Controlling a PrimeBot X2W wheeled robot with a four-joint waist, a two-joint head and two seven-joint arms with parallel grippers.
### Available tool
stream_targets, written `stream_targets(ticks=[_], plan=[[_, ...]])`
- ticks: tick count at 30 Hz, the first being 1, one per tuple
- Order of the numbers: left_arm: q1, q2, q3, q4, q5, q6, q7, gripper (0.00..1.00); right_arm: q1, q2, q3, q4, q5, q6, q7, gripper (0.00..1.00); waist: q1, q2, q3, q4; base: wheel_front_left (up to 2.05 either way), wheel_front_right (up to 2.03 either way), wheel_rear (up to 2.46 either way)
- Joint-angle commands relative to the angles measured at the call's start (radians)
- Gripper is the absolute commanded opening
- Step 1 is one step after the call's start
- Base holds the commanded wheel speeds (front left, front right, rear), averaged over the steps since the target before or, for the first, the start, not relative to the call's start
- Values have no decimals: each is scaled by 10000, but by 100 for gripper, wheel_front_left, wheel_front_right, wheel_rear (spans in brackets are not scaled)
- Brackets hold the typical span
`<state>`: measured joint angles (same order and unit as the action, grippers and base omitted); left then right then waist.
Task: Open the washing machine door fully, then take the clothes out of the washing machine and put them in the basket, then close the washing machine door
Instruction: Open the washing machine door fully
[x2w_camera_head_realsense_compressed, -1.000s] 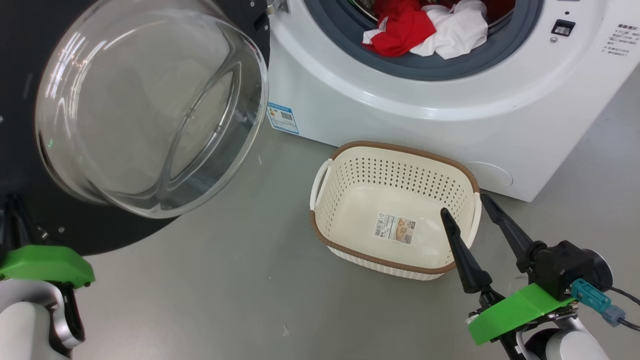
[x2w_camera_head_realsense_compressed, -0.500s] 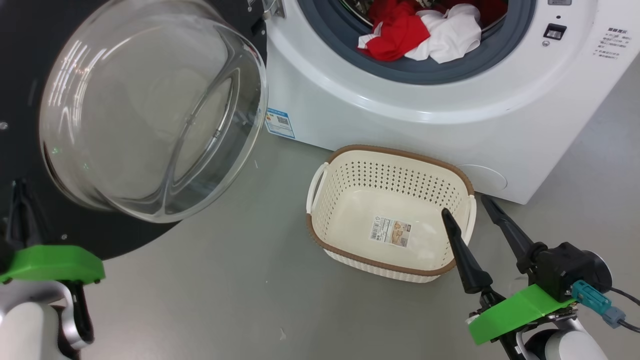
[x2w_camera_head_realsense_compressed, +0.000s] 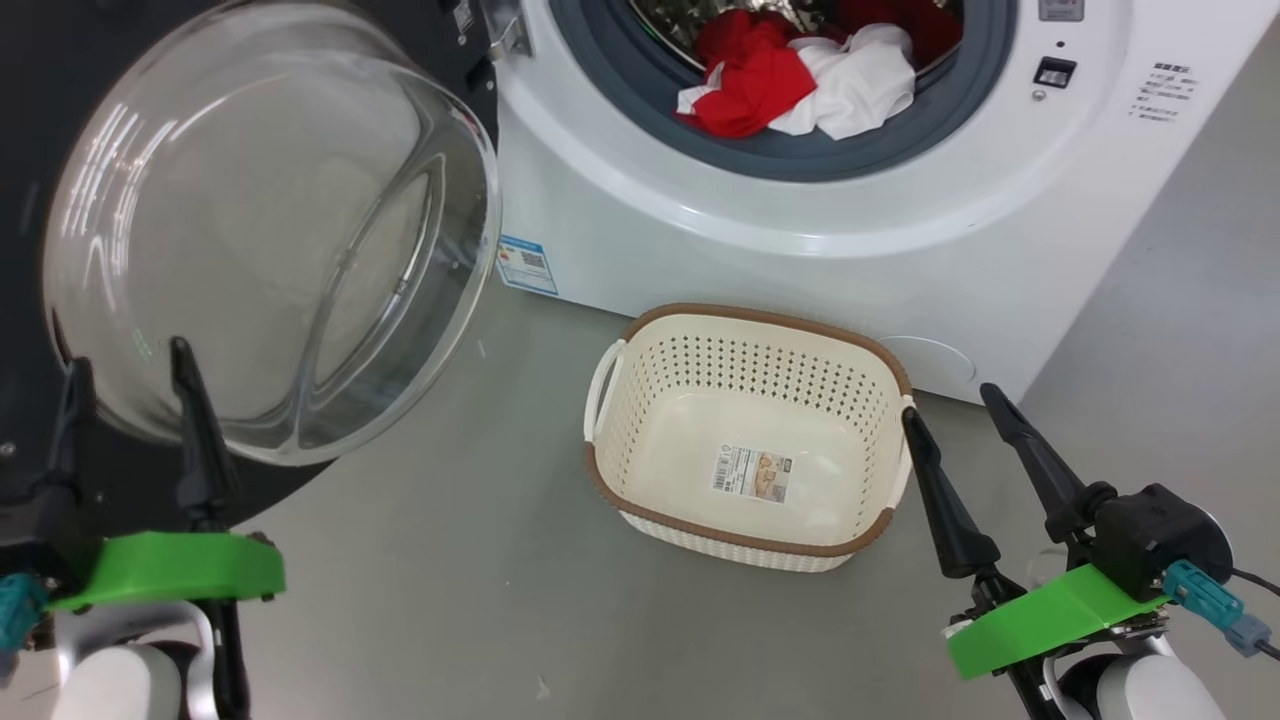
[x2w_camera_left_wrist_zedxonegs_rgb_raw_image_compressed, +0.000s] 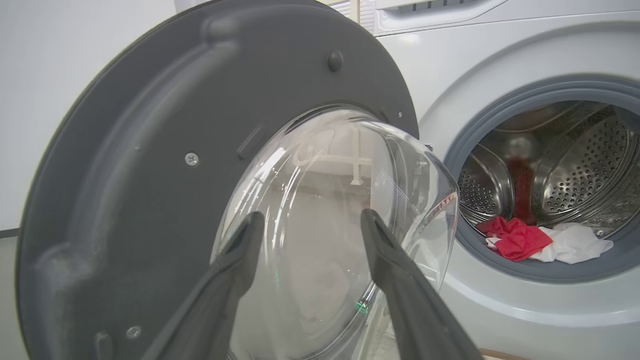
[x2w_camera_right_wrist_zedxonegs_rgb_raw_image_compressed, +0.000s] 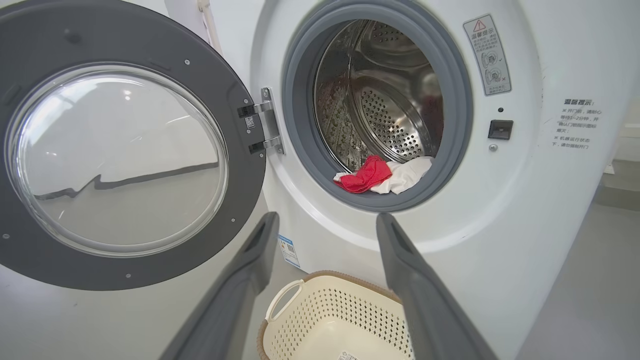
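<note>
At seven o'clock the left gripper (x2w_camera_head_realsense_compressed: 128, 360) is held apart, empty, by the wide-swung door (x2w_camera_head_realsense_compressed: 270, 230); at five, the right gripper (x2w_camera_head_realsense_compressed: 948, 402) likewise, beside the basket (x2w_camera_head_realsense_compressed: 745, 316). At twelve, clothes (x2w_camera_head_realsense_compressed: 790, 85) are seen in the washing machine (x2w_camera_head_realsense_compressed: 750, 240); a reach inside is judged next.

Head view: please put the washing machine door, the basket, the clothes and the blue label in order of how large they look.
1. washing machine door, largest, though it is near the camera and cut off by the frame
2. basket
3. clothes, counting the visible part
4. blue label, smallest
</note>
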<state>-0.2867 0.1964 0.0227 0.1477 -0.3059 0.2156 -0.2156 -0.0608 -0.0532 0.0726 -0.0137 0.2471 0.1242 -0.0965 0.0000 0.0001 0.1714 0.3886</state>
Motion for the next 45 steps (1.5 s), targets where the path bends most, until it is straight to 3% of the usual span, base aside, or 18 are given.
stream_targets(ticks=[1,9,14,26,35,45], plan=[[48,263,245,-523,65,-68,86,100,-307,29,136,-187,71,65,-148,100,0,-1,-74,-172,0,0,0],[408,203,-133,-1522,-197,-618,25,100,-416,29,-196,3,-55,65,-565,100,0,-1,-151,-804,0,0,0],[592,146,-570,-1802,-437,-1262,-94,100,-418,29,-379,179,-123,65,-819,100,0,-1,-198,-1368,0,0,0],[878,-260,-791,-1425,-1406,-2039,-236,100,-312,29,-651,475,-154,65,-1191,100,0,-1,-286,-2911,0,0,0],[1442,-183,-852,-1520,-1056,-2028,-376,100,-4,30,-778,549,-157,65,-1388,100,0,-1,-528,-4055,0,0,0],[1900,-300,-825,-1572,-1119,-2201,-432,100,462,30,-957,391,-147,65,-1439,100,0,-1,-841,-4364,0,0,0]])
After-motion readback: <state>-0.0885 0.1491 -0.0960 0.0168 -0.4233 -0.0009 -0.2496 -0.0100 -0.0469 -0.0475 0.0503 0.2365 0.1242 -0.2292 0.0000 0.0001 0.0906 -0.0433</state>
